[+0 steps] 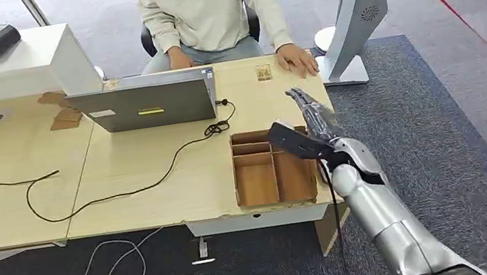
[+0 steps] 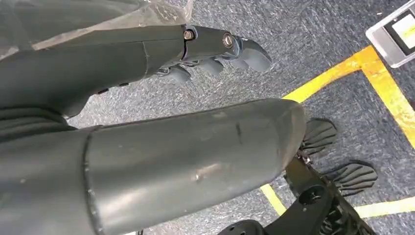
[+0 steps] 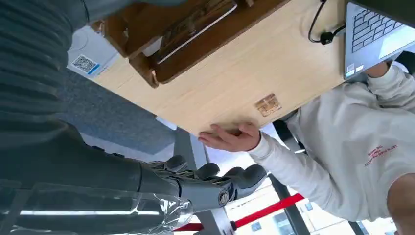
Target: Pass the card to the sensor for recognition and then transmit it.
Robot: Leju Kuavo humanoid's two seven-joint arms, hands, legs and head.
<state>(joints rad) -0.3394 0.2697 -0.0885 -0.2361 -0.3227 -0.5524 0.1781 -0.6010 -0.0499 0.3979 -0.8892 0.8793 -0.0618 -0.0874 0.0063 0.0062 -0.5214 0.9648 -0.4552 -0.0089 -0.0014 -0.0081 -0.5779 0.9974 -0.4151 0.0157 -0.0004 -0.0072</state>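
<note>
The right robot hand (image 1: 311, 115) sits right of centre in the head view, fingers stretched out nearly straight and holding nothing, above the right edge of the brown divided tray (image 1: 257, 179). The left robot hand (image 2: 215, 49) hangs over the carpet, fingers stretched out nearly straight and holding nothing. A card (image 3: 193, 27) lies flat in the tray at the upper middle of the right wrist view, its long axis running diagonally along the compartment. Further up the counter (image 1: 159, 171) a small patterned square (image 1: 264, 72), possibly the sensor, lies flat beside a seated person's hand (image 1: 298, 58). The pick-up looks not yet done; the next move calls for lowering into the tray and pinching the card's edge
</note>
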